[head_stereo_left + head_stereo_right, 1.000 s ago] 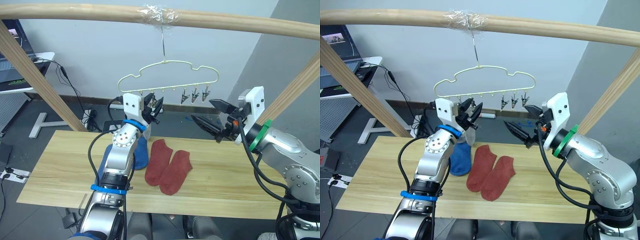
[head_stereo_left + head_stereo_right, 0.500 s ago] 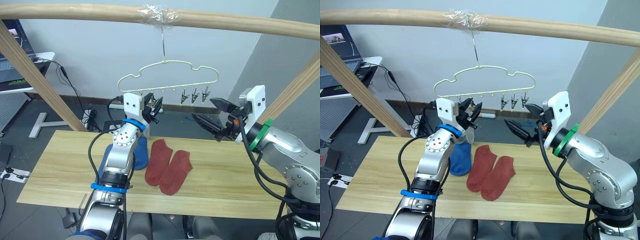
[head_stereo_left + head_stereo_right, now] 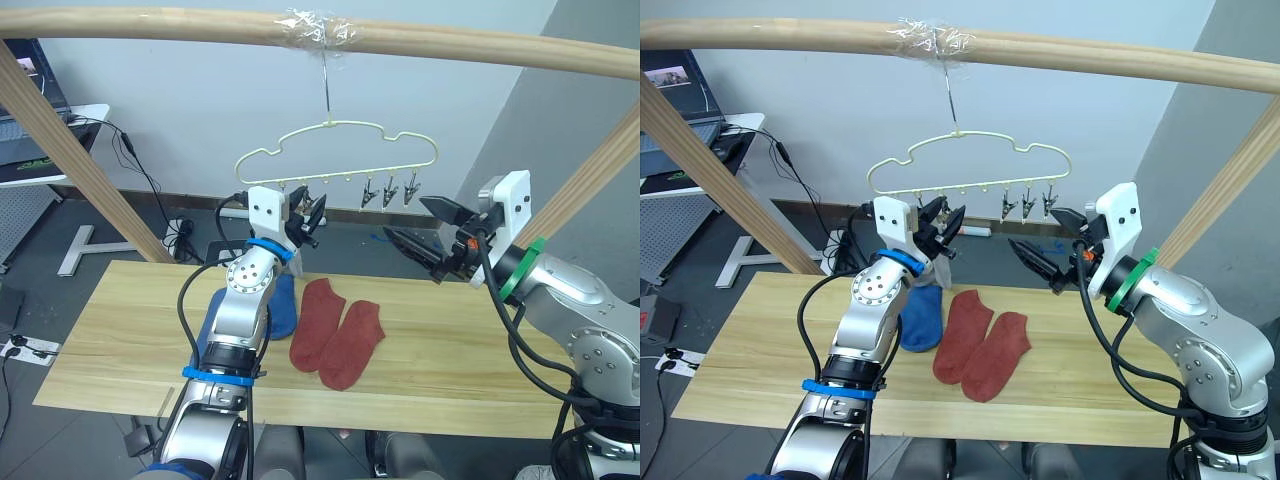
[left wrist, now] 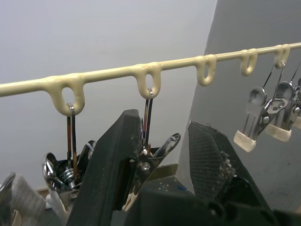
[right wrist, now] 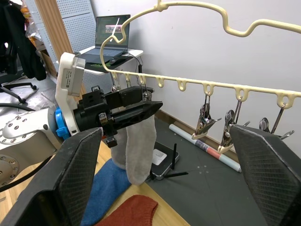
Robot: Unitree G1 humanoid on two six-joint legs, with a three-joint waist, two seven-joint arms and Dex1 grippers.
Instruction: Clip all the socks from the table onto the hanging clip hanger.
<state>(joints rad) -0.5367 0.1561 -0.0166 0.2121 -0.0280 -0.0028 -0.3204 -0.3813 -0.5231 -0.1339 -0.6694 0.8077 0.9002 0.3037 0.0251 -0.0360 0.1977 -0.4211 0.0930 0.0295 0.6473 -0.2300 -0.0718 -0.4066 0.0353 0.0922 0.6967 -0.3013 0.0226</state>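
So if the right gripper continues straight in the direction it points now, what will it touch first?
Most likely the left gripper, which sits up at the clip hanger, and the grey sock hanging under it. The right gripper is open and points across toward them. Depth is uncertain, so it might pass slightly in front.

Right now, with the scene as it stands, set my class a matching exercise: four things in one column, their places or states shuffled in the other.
Things:
1. grey sock
2. blue sock
3. rust-red socks
4. right gripper

Places or states:
A. lying side by side on the table
B. open, held in the air to the right of the clip hanger
C. hanging under the clip hanger's row of clips
D. lying on the table, just left of the red pair

Pairs: 1-C, 2-D, 3-A, 4-B
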